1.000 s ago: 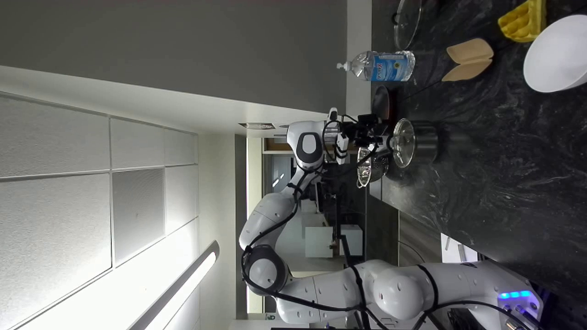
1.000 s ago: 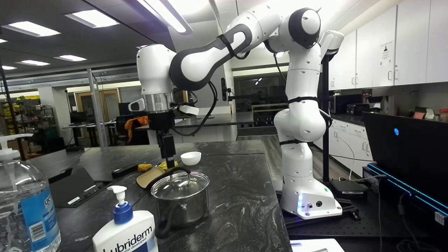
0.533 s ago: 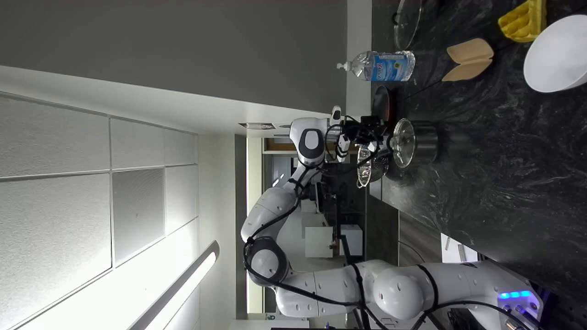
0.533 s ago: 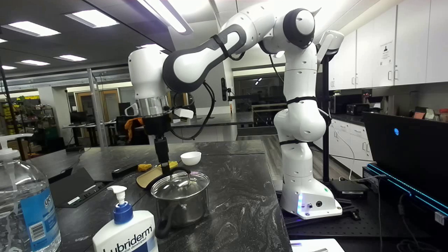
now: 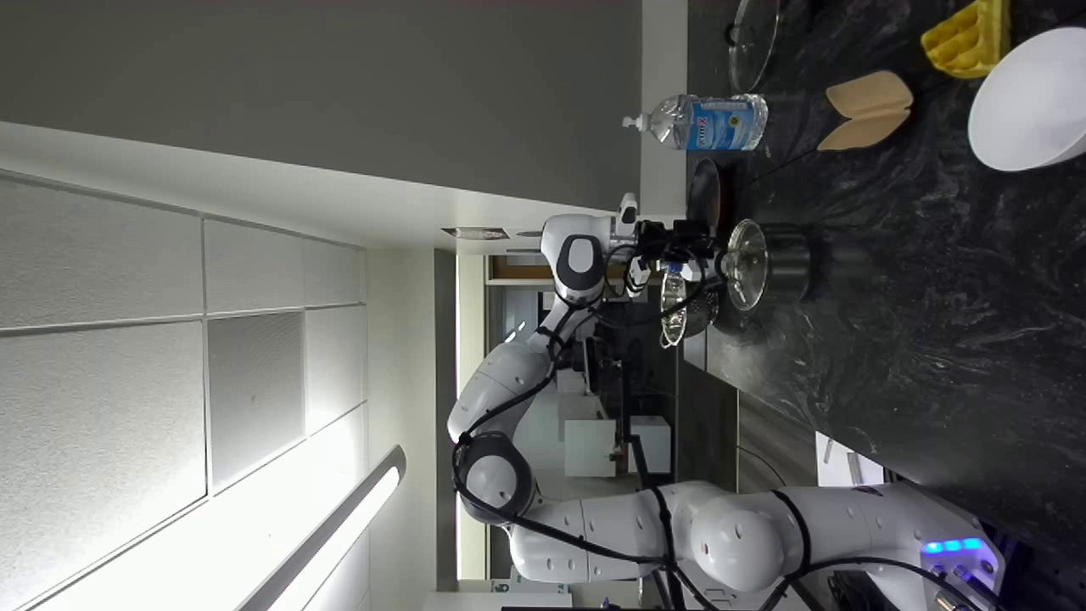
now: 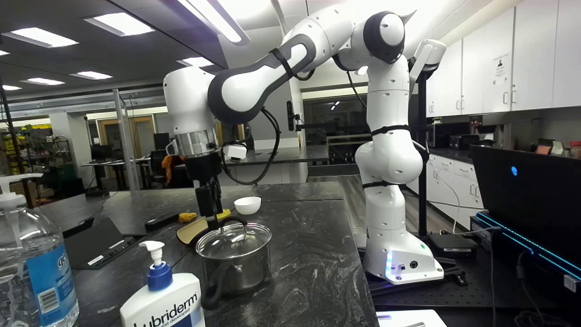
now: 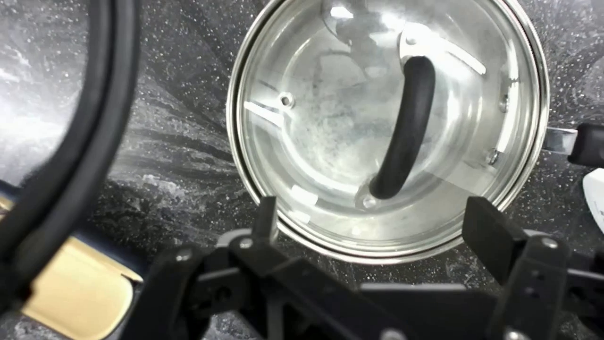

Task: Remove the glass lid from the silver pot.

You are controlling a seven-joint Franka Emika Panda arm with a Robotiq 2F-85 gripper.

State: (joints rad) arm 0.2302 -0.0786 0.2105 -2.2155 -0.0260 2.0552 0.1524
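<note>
The glass lid [image 7: 330, 123] lies flat on the silver pot [image 6: 238, 274], with a dark arched handle [image 7: 408, 127] across its middle. The lid also shows in both exterior views [image 5: 748, 265] [image 6: 233, 243]. The pot's dark side handle [image 6: 215, 286] points toward the camera in an exterior view. My gripper [image 7: 372, 203] is open and empty, pointing down above the lid's edge. In the wrist view its fingertips overlap the lid's rim, spread wider than the handle, which lies beyond them. In an exterior view the gripper [image 6: 212, 223] is beside the lid handle; contact cannot be told.
Near the pot stand a lotion bottle [image 6: 165, 302] and a large clear bottle [image 6: 50, 272]. A tan tray [image 7: 85, 290], a white bowl [image 6: 248, 205] and a laptop [image 6: 102, 245] lie around. Another glass lid [image 5: 753, 42] and a metal colander [image 5: 674, 310] show in an exterior view.
My gripper has moved down toward the pot lid, drifted slightly left in an exterior view, and the wrist has turned. The lid and pot have not moved.
</note>
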